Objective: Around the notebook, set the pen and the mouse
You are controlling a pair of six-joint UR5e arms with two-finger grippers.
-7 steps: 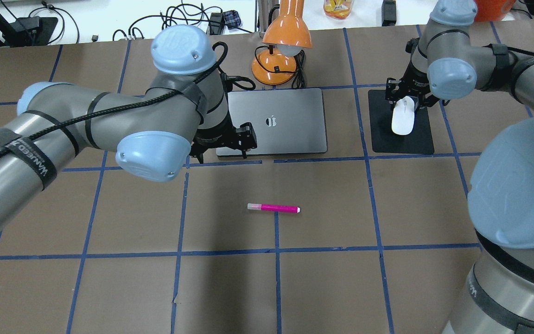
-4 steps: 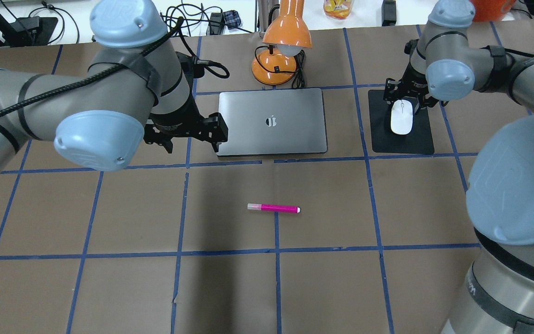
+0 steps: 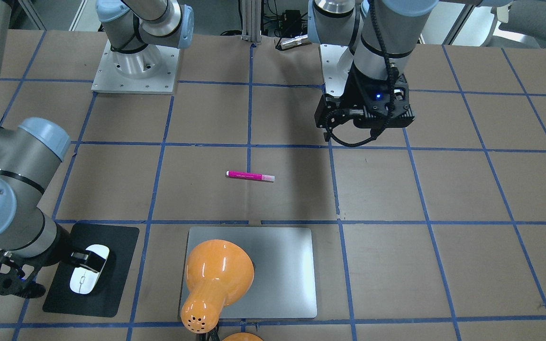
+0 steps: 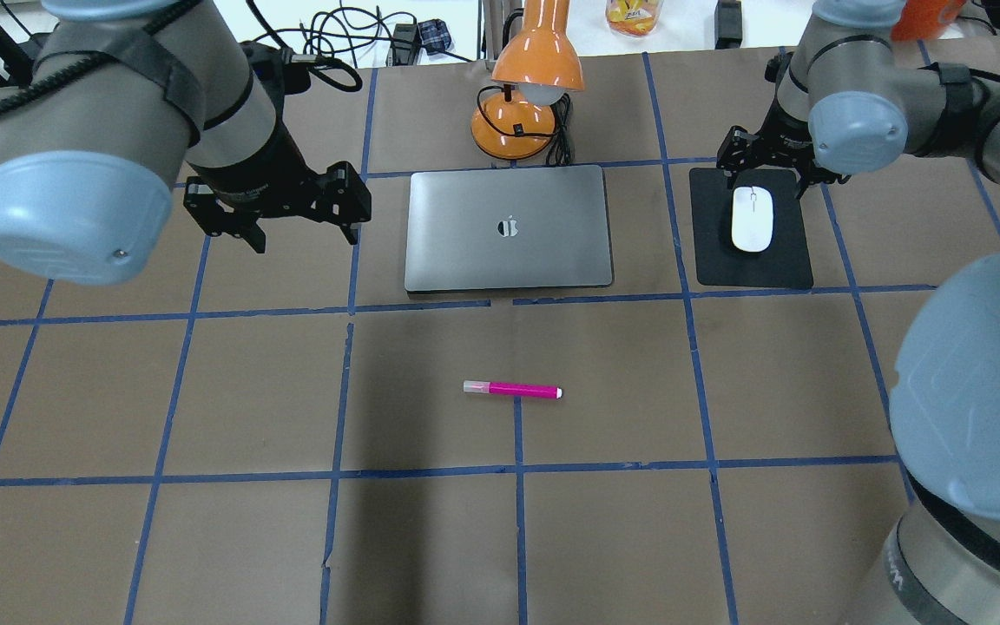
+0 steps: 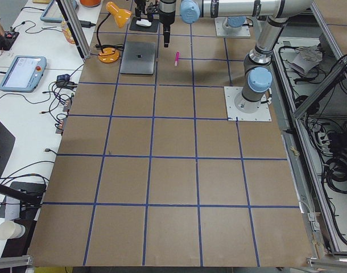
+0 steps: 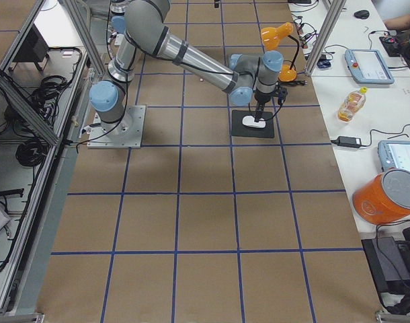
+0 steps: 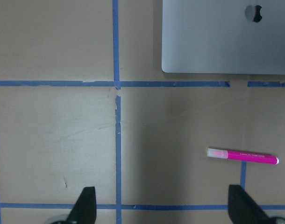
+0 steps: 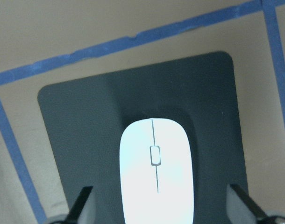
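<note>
My left gripper [image 4: 302, 240], open and empty: high above the table, off to the side of the pen [image 4: 513, 390]; right gripper [image 8: 160, 207] open above mouse [image 4: 752, 219].

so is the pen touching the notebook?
No, the pen lies well apart from the notebook, with a blue tape line running between them.

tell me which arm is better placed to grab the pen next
Left, probably. The left gripper is open and empty, and the pen shows in its wrist view. The right gripper is open above the mouse on the black mat, farther from the pen.
</note>
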